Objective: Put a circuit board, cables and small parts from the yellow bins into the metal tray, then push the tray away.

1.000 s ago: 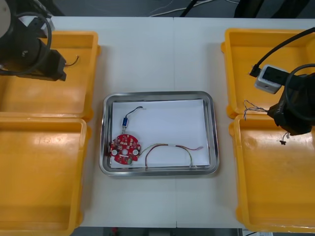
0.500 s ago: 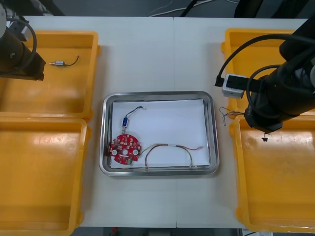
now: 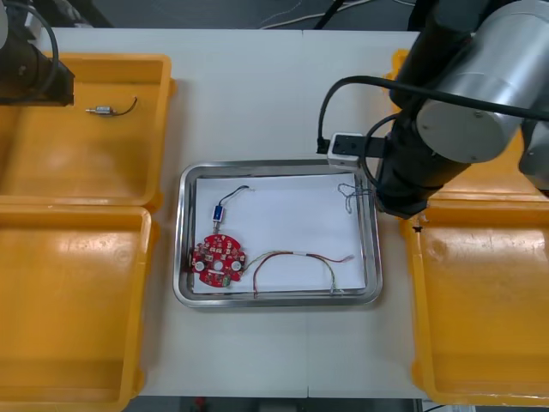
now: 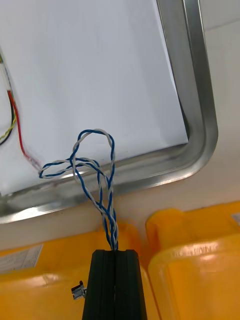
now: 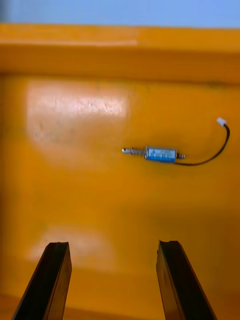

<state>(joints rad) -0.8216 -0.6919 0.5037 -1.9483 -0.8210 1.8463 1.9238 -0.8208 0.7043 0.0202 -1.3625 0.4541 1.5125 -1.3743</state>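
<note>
My right gripper [image 4: 115, 280] is shut on a twisted blue and white cable [image 4: 92, 165], whose loops hang over the right rim of the metal tray [image 4: 200, 100]. In the front view that cable [image 3: 350, 196] dangles just inside the tray's [image 3: 274, 163] right edge, under the right arm. On the tray's white inside lie a round red circuit board [image 3: 218, 257], a small metal part with a black cable [image 3: 220, 210] and a red and yellow cable [image 3: 300, 262]. My left gripper [image 5: 117, 280] stands open above a small metal part [image 5: 160, 154] in the far left bin [image 3: 129, 163].
Two yellow bins flank the tray on each side. The near left bin [image 3: 69, 309] and near right bin [image 3: 480, 309] look bare. The right arm [image 3: 463, 94] covers much of the far right bin. White table lies beyond and in front of the tray.
The right arm has swung left from the right bins to the tray's right edge, carrying the blue and white cable. The left arm has drawn back toward the far left corner.
</note>
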